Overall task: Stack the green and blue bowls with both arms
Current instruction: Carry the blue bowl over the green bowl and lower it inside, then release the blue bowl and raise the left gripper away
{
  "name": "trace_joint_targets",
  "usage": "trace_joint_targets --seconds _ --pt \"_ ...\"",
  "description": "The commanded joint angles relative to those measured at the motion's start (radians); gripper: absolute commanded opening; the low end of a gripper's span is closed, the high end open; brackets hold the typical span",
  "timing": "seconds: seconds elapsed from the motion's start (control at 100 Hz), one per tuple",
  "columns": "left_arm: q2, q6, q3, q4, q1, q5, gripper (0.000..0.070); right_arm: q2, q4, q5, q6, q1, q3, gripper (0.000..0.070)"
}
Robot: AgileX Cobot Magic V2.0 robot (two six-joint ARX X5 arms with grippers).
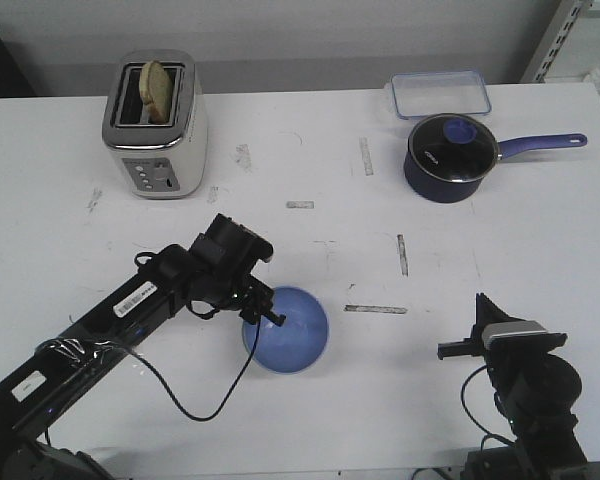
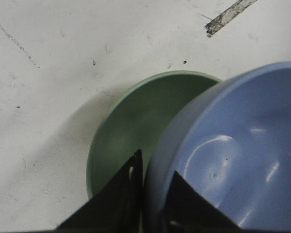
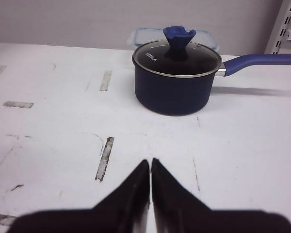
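So the left gripper (image 2: 153,194) has its fingers pinched on the blue bowl (image 1: 292,330) rim, one finger inside and one outside, holding it off-centre over the green bowl (image 2: 136,126) on the worktop (image 1: 480,240). Right gripper (image 3: 151,167) sits well away from the saucepan (image 3: 177,80) with fingers closed on nothing. My worry: letting go this offset, blue could catch green's rim and tip instead of nesting.

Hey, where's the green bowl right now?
The green bowl sits on the table beneath the blue bowl, which the left gripper pinches by its rim. It shows only in the left wrist view; the front view hides it.
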Motion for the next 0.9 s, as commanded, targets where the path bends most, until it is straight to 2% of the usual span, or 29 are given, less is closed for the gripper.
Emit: trace_joint_targets --seconds 0.0,0.26,0.55,0.59,0.71,0.82,0.89 --pt "0.015 0.013 0.019 0.005 -0.009 0.001 0.0000 0.007 0.008 0.000 0.003 0.002 0.001 0.0000" --pt "0.017 0.014 0.019 -0.015 -0.009 -0.002 0.0001 0.007 0.008 0.000 0.003 0.002 0.001 0.0000" --pt "0.017 0.050 0.019 -0.040 -0.009 -0.002 0.0020 0.007 0.008 0.000 0.003 0.002 0.001 0.0000" --pt "0.017 0.050 0.019 -0.035 -0.009 -0.002 0.0074 0.007 0.008 0.000 0.003 0.002 0.001 0.0000" --pt "0.017 0.048 0.019 -0.016 -0.009 -0.002 0.0296 0.007 0.008 0.000 0.003 0.002 0.001 0.0000" --pt "0.016 0.047 0.020 -0.008 -0.009 -0.002 0.0438 0.007 0.008 0.000 0.003 0.002 0.001 0.0000" --pt "0.015 0.038 0.023 0.004 -0.009 -0.002 0.0590 0.007 0.008 0.000 0.003 0.002 0.001 0.0000"
